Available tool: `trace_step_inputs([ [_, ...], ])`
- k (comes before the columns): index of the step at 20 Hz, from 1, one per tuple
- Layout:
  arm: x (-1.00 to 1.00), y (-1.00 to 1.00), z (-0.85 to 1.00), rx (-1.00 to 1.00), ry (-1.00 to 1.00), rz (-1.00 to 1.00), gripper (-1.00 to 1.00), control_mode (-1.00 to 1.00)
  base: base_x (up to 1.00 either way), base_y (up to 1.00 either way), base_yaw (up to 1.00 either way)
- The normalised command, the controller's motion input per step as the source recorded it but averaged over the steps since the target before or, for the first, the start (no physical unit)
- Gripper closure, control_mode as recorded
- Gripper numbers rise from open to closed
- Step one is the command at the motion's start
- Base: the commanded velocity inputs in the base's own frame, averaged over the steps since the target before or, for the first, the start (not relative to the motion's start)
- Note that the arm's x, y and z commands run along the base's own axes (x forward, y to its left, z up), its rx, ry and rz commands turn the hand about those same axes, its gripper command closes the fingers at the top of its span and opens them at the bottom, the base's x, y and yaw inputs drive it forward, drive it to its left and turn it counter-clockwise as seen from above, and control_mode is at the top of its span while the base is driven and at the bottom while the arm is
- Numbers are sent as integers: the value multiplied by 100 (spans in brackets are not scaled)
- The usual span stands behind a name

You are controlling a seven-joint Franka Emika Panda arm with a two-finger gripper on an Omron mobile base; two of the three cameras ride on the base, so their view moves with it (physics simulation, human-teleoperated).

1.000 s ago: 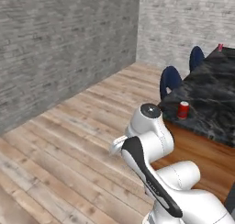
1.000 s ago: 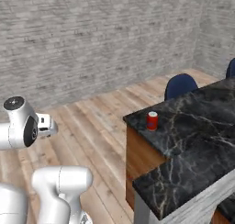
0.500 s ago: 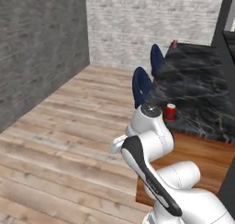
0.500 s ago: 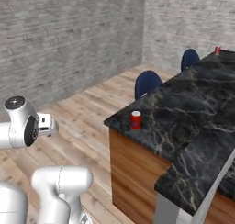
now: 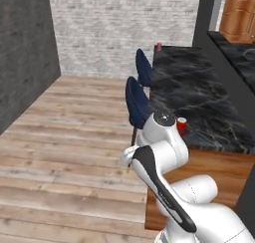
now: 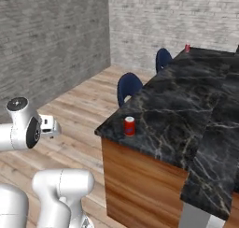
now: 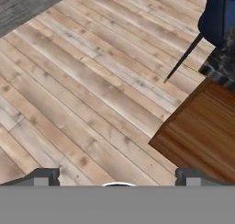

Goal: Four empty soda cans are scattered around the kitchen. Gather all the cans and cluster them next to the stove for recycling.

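I see a red soda can near the black marbled counter corner; gripper spread wide over plank floor.

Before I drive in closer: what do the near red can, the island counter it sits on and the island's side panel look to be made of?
Near red can: likely painted metal, given its silver top. Island counter: black slab with pale veins, so it looks like marble or a similar polished stone; being rendered, that stays a guess. Side panel: warm brown with horizontal grain, probably wood or veneer with a smooth finish.
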Motion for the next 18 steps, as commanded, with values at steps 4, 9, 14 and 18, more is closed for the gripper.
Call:
trace_step_inputs([
  [4, 0, 0, 0, 0, 0, 0, -100, 100, 47, 49, -12],
  [9, 0, 0, 0, 0, 0, 0, -100, 100, 46, 55, -3],
  [14, 0, 0, 0, 0, 0, 0, -100, 100, 46, 53, -6],
  [18, 0, 0, 0, 0, 0, 0, -100, 100, 56, 37, -25],
])
